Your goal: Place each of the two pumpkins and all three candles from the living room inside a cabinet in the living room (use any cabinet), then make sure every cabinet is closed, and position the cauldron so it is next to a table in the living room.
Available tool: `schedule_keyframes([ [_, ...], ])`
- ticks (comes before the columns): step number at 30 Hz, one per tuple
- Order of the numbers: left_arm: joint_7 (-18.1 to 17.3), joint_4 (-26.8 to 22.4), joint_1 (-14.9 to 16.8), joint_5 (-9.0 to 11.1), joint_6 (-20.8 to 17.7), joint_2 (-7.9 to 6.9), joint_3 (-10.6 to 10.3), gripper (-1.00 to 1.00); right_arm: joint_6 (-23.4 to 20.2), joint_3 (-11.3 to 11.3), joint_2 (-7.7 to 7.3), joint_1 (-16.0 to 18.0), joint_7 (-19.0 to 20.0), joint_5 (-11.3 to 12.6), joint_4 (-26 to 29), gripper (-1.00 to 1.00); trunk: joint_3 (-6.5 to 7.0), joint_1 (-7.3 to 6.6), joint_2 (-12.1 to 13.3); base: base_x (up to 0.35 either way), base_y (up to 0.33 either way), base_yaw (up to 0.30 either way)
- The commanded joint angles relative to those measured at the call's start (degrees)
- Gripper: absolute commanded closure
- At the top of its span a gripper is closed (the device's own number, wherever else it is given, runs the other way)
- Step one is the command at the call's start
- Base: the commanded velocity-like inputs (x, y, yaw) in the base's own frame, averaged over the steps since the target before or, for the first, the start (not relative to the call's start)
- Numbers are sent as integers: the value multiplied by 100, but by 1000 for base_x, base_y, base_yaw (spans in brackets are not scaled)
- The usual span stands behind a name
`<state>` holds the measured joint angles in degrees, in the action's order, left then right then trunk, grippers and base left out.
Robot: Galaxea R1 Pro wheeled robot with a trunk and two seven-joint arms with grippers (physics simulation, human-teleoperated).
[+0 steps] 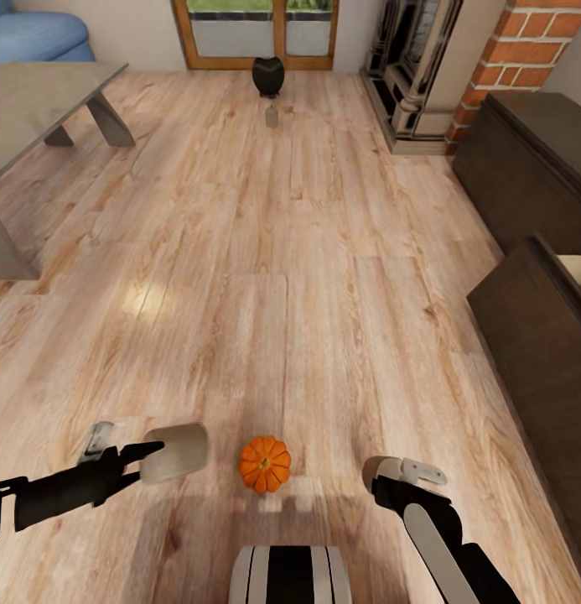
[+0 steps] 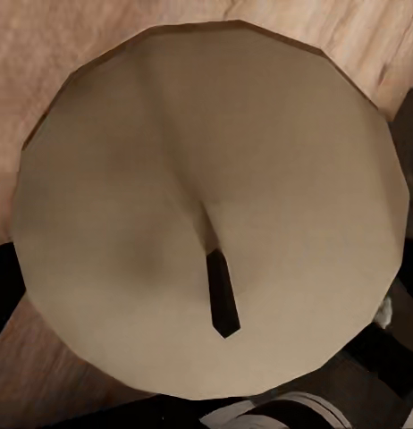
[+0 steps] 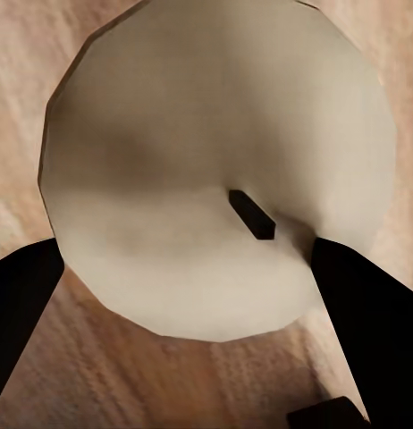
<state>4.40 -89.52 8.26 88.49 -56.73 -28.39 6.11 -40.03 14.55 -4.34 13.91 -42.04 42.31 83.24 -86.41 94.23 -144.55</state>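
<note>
One orange pumpkin (image 1: 265, 463) sits on the wood floor just ahead of my base, between my arms. My left gripper (image 1: 154, 454) is shut on an off-white candle (image 1: 178, 452), whose top and dark wick (image 2: 221, 295) face the left wrist camera. My right gripper (image 1: 377, 475) holds a second candle (image 3: 215, 170), with a dark finger (image 3: 23, 308) on either side of it. Far across the floor stands the black cauldron (image 1: 267, 75), and a third candle (image 1: 272, 117) stands just in front of it. The cabinet (image 1: 533, 164) runs along the right wall. The low table (image 1: 38, 101) is at the upper left.
A dark drawer front (image 1: 533, 335) juts out from the cabinet at the right, with pale lining (image 1: 579, 268) visible behind it. A brick fireplace (image 1: 491, 59) and a glass door (image 1: 261, 33) line the far wall. A blue sofa (image 1: 34, 33) stands behind the table.
</note>
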Motion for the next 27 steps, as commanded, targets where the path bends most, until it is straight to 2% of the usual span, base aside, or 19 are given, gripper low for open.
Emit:
schedule_keyframes([
  [1, 185, -4, 8, 81, -22, 0, 6, 100, -31, 13, -6, 4, -59, 49, 7, 100, 19, -3, 0, 0, 0, 0],
  [3, 400, -4, 9, 81, -17, 0, 35, 100, -52, 13, -6, 6, -63, 49, 6, 100, 64, -8, 3, 0, 0, 0],
  [5, 558, -4, 9, 81, -15, 0, 152, 100, -60, 13, -6, 6, -66, 49, 4, 100, 108, -14, 5, 0, 0, 0],
  [10, 844, -4, 9, 85, -15, 0, 302, 100, -66, 13, -5, 7, -68, 49, -1, 100, 219, -26, 12, 0, 0, 0],
  [27, 931, -4, 7, 81, -20, -1, 321, 100, -57, 13, 0, 6, -59, 66, -15, 100, 595, -70, 35, 0, 0, -4],
])
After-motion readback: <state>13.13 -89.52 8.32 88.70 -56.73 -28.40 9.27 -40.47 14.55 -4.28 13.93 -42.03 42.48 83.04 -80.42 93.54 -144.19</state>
